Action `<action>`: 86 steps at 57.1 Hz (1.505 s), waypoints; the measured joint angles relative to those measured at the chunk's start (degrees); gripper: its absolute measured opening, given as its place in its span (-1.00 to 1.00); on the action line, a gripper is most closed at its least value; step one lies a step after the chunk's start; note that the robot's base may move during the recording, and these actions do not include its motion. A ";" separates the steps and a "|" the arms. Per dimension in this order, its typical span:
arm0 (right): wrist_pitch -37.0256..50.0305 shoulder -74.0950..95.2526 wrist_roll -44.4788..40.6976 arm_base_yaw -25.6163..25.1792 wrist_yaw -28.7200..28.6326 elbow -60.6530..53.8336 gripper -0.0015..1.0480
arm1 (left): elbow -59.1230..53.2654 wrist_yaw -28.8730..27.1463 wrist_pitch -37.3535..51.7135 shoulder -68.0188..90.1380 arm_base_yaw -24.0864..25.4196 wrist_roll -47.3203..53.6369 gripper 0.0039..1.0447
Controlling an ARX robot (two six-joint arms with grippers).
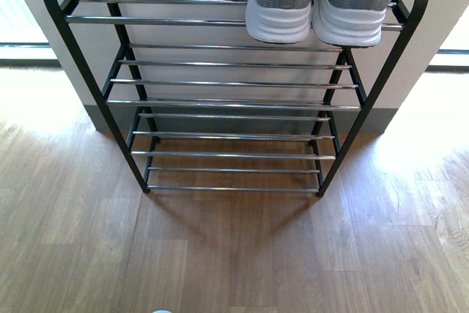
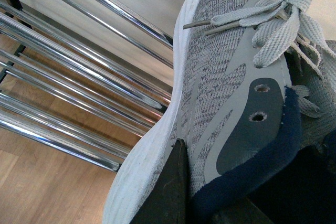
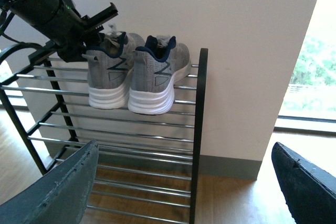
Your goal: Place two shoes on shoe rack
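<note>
Both shoes are up on the shoe rack [image 1: 234,102], the black-framed, chrome-barred stand set against the pale wall [image 3: 252,51] on the wood floor [image 1: 234,254], as I watch from the remote station. The grey sneakers sit side by side at the right end of the highest shelf in my front view, heels toward the robot, white soles across the bars. The left sneaker [image 1: 278,5] is touching or just beside the right sneaker [image 1: 350,5]. By my reading the placing itself is done, and what remains is to let go and draw the arm clear without dragging a shoe off the bars. The left gripper [image 3: 100,27] reaches in at the left sneaker's heel collar. Its wrist camera shows that shoe's side wall and navy lining lying between the jaws, one dark finger [image 2: 170,187] against the outside of the grey upper and the other apparently inside the opening. That grasp is still clamped. The right gripper [image 3: 184,148] hangs well back from the rack, jaws spread wide with nothing between them.
</note>
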 joint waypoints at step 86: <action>0.00 0.00 0.00 0.00 0.00 0.00 0.82 | -74.97 -30.95 23.45 -72.72 -2.36 19.52 0.83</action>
